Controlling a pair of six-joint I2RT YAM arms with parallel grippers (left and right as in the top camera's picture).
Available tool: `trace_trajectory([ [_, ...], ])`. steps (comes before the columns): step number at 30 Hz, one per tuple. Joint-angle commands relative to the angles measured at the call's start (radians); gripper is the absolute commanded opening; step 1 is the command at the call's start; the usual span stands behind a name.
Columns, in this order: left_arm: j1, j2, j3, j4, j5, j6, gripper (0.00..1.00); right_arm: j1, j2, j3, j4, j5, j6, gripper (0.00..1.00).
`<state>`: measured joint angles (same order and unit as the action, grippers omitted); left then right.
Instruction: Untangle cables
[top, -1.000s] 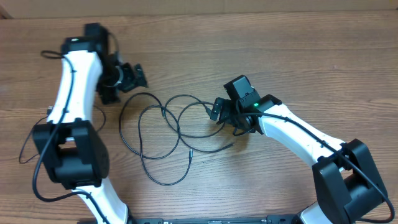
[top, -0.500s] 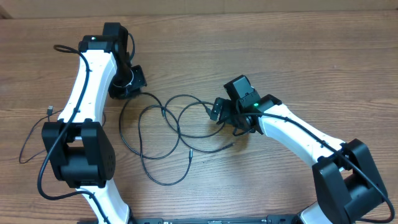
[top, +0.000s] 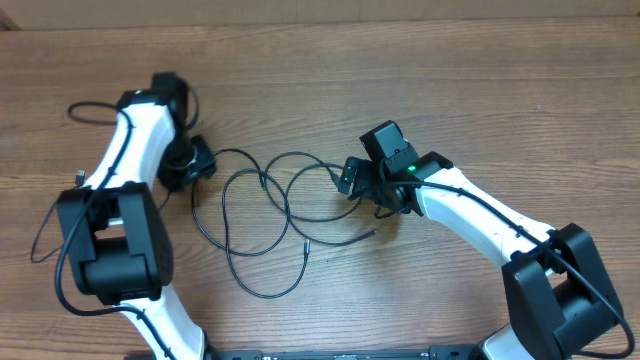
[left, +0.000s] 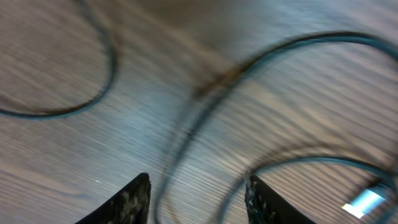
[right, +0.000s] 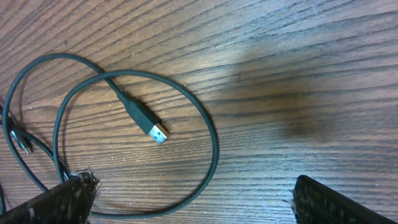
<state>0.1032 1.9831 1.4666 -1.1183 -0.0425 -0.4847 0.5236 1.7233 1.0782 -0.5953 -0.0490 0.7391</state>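
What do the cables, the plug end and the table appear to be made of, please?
The cables: likely a flexible rubbery or plastic sheath, dark and matte, lying in loose curves. The plug end: bright metal tip on a dark moulded grip. The table: wood or wood-look laminate with visible grain; I cannot tell which.

One wooden table (top: 500, 80). Two white-and-black robot arms: the left arm (top: 128, 160) entering from 7 o'clock, the right arm (top: 470, 212) from 5 o'clock. Two grippers, the left gripper (top: 200, 160) and the right gripper (top: 348, 178). One tangle of thin black cables (top: 262, 205) at centre; how many cables cannot be told. At least three plug ends (top: 307, 244) show.
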Motion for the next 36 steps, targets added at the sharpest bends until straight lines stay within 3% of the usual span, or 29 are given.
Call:
trace_trajectory([
  [1, 0.074, 0.001, -0.06, 0.025, -0.017, 0.005, 0.49, -0.002, -0.021, 0.01, 0.003, -0.005, -0.008, 1.0],
  [10, 0.187, 0.001, -0.207, 0.219, -0.044, 0.055, 0.53, -0.002, -0.021, 0.01, 0.003, -0.005, -0.008, 1.0],
  [18, 0.284, 0.002, -0.214, 0.391, -0.198, 0.051, 0.53, -0.002, -0.021, 0.01, 0.003, -0.005, -0.008, 1.0],
  [28, 0.425, 0.006, -0.214, 0.503, -0.2, 0.055, 0.53, -0.002, -0.021, 0.01, 0.003, -0.005, -0.008, 1.0],
  [33, 0.48, 0.006, -0.213, 0.568, 0.029, 0.138, 0.62, -0.002, -0.021, 0.01, 0.003, -0.005, -0.008, 1.0],
  [36, 0.492, 0.006, -0.196, 0.56, 0.089, 0.142, 0.69, -0.002, -0.021, 0.01, 0.003, -0.005, -0.008, 1.0],
])
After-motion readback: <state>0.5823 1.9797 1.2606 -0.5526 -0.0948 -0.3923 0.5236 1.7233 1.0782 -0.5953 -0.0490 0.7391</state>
